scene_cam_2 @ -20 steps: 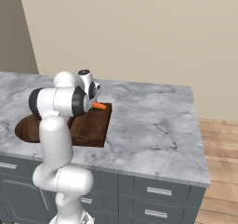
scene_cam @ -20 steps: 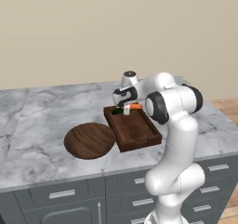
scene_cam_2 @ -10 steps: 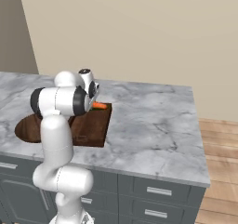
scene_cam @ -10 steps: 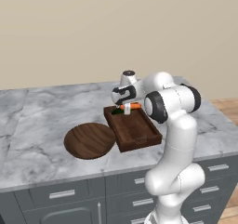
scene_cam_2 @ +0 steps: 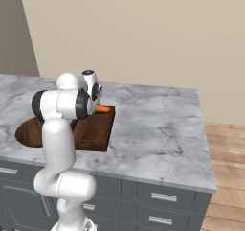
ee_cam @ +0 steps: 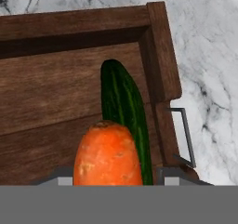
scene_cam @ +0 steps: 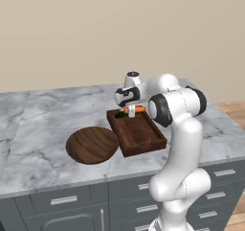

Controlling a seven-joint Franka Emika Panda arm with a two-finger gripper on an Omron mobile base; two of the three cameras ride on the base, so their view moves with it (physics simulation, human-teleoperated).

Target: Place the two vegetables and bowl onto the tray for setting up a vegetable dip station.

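My gripper point(scene_cam: 128, 109) has opened around the stubby orange carrot point(ee_cam: 108, 153) over the rectangular dark wooden tray point(scene_cam: 143, 138) — slim green cucumber point(ee_cam: 124, 109) already inside — round wooden bowl point(scene_cam: 92, 144) awaits on the marble surface point(scene_cam: 38, 120).

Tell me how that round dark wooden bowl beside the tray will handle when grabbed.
The round dark wooden bowl looks solid, so probably stiff and not fragile. It is wide and shallow, so likely a rim pinch only, and it may tilt. Its flat stance on the marble counter suggests it slides rather than rolls.

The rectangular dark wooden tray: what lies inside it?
Inside the rectangular dark wooden tray, a slim dark green vegetable lies by the rim. An orange carrot covers part of it; its support is unclear.
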